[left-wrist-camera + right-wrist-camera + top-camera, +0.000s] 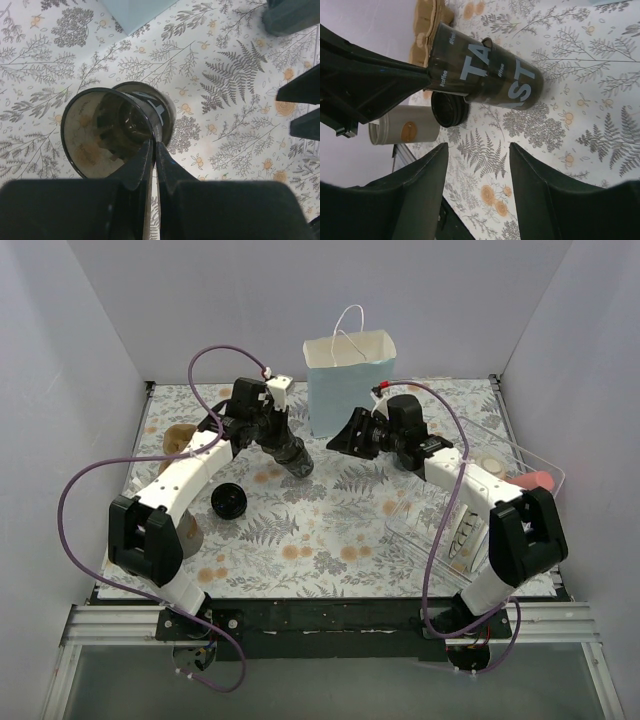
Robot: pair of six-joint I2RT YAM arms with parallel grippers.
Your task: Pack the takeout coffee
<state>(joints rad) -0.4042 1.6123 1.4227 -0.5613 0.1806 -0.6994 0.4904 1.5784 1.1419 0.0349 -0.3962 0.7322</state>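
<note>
The takeout coffee cup [291, 456] is dark brown with pale lettering and has no lid on. My left gripper [268, 432] is shut on its rim, one finger inside and one outside, and holds it tilted left of the light-blue paper bag [350, 385]. The left wrist view looks into the open cup [107, 132] with the gripper [154, 150] pinching its rim. The black lid [229, 501] lies apart on the mat. My right gripper [352, 435] is open and empty, facing the cup [485, 75] and the lid [449, 107]; its jaws [479, 150] are about half open.
A tall grey cup [190, 530] stands at the left, partly behind my left arm, and shows in the right wrist view [402, 131]. A clear plastic container [480, 490] lies under my right arm. A brown round item [180, 437] sits far left. The bag's corner [132, 12] is close ahead.
</note>
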